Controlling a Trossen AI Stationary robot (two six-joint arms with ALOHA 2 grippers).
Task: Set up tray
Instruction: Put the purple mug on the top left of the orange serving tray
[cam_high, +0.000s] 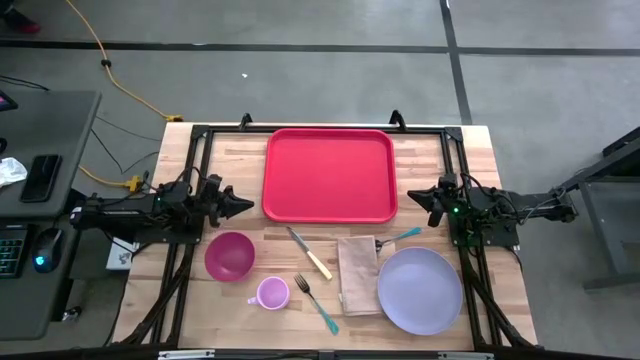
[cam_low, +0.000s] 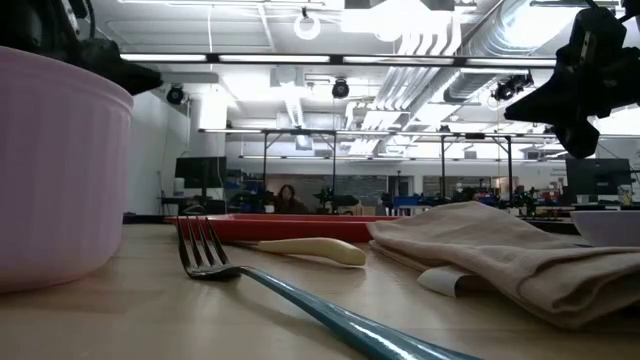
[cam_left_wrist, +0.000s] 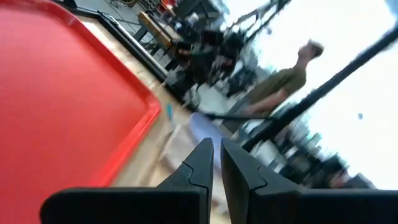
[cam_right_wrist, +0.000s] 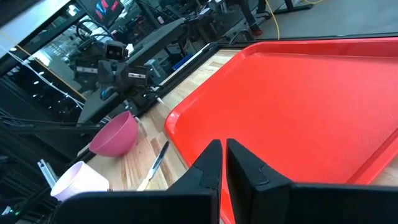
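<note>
The tray (cam_high: 329, 175) is seen lying empty at the table's far middle, between the left gripper (cam_high: 238, 205) and right gripper (cam_high: 422, 198); the left is slightly open and empty, the right clenched on nothing; it is judged light, stiff, slippery; the low rim is best pinched.

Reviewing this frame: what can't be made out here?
- Teal-handled spoon, high view: bowl end hidden under the folded beige cloth napkin.
- Round lavender plate, low view: cut off by the edge, partly behind the napkin.
- Left wrist view: blurred beyond the flat red plastic tray.
</note>
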